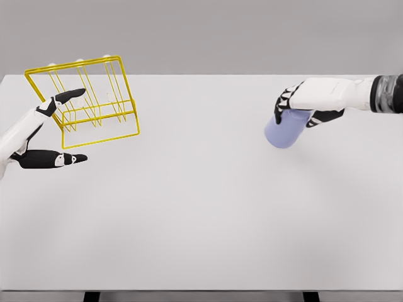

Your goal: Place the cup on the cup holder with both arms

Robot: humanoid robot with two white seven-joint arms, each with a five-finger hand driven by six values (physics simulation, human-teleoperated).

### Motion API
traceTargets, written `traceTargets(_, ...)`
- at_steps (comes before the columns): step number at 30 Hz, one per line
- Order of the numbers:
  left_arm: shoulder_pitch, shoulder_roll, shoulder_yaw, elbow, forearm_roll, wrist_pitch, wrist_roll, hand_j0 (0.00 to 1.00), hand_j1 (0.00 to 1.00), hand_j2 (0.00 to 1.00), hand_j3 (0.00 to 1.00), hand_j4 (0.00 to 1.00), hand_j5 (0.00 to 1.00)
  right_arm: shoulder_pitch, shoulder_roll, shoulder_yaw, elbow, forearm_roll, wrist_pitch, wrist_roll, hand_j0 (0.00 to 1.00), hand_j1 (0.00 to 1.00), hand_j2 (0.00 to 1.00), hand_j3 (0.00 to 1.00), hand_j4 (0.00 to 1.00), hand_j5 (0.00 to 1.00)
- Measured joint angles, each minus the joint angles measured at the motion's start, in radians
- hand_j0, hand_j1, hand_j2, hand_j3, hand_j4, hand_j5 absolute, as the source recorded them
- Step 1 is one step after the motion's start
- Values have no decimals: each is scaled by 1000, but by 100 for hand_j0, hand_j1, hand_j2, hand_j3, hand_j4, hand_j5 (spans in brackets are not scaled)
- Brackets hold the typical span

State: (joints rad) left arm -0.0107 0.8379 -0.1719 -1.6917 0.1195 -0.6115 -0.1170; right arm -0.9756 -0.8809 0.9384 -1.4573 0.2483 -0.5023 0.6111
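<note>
From my station I saw the cup (284, 130) at about three o'clock on the desk (201, 220), held in the right hand (308, 100). It was a plain pale lavender tumbler with smooth sides and no handle that I could make out, tipped over so its closed bottom pointed down toward seven o'clock while its upper end sat hidden under the palm. The right fingers (324, 117) were clamped around that upper end, dark pads wrapping both sides, and the white forearm came in from the right edge of the view.

The cup holder (85, 104) was well apart from it, at about ten o'clock. It was a thin yellow wire rack, an open frame with several upright prongs, and it looked tilted rather than flat. I could not tell whether it rested on the desk or was lifted.

The left hand (47, 135) came in from the left edge at nine o'clock. Its fingers (66, 96) were apart: one dark finger reached up across the rack's lower left corner, the other stretched out below the frame, clear of it. I could not tell whether the upper one touched the wire.
</note>
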Motion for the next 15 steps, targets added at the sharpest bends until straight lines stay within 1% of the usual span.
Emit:
traceTargets(3, 0, 0, 0, 0, 0, 0, 0, 100, 100, 100, 100, 100, 100, -3, 46, 0, -11, 0, -2, 0, 54, 54, 54, 54, 54, 54)
traceTargets(7, 0, 0, 0, 0, 0, 0, 0, 100, 100, 100, 100, 100, 100, -5, 88, 1, -26, 2, -3, 1, 54, 54, 54, 54, 54, 54)
traceTargets(9, 0, 0, 0, 0, 0, 0, 0, 100, 100, 100, 100, 100, 100, -6, 110, 2, -30, 4, -3, 1, 49, 49, 49, 49, 49, 49)
traceTargets(12, 0, 0, 0, 0, 0, 0, 0, 100, 100, 100, 100, 100, 100, -9, 144, 3, -39, 7, -3, 1, 48, 48, 48, 48, 48, 48)
traceTargets(15, 0, 0, 0, 0, 0, 0, 0, 100, 100, 100, 100, 100, 100, -15, 171, 5, -43, 9, -3, 1, 50, 50, 50, 50, 50, 50)
